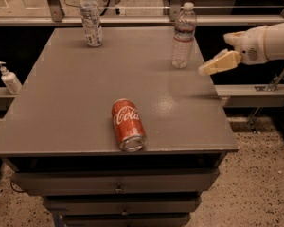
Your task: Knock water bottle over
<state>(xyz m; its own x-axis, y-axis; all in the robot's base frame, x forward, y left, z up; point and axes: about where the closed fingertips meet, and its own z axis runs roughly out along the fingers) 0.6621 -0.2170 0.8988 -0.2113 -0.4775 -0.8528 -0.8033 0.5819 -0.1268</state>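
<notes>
Camera view looks down on a grey table [61, 122] with drawers [118, 187] under it.

Far on the left, off the table, a small white pump bottle [9, 78] stands on a low ledge.

At the back left of the table stands a bottle with a tall whitish-blue label [91, 19]. It has a white cap and it is upright.

Near the front, about in the middle of the table, a red cola can [128, 125] lies on its side. Its silver end points to the front edge. It is well apart from both bottles.

At the back right of the table stands the water bottle [183, 38]. It is clear, with a white cap and a thin dark band around its upper part. It is upright, close to the right edge of the table.

Just beside it, on the right, is the gripper [213, 65]. It is pale yellow and sits at the end of a white arm [270, 41] that comes in from the right side. It points down and left, at the lower part of the water bottle. It does not touch the bottle. It holds nothing, and it is open.
</notes>
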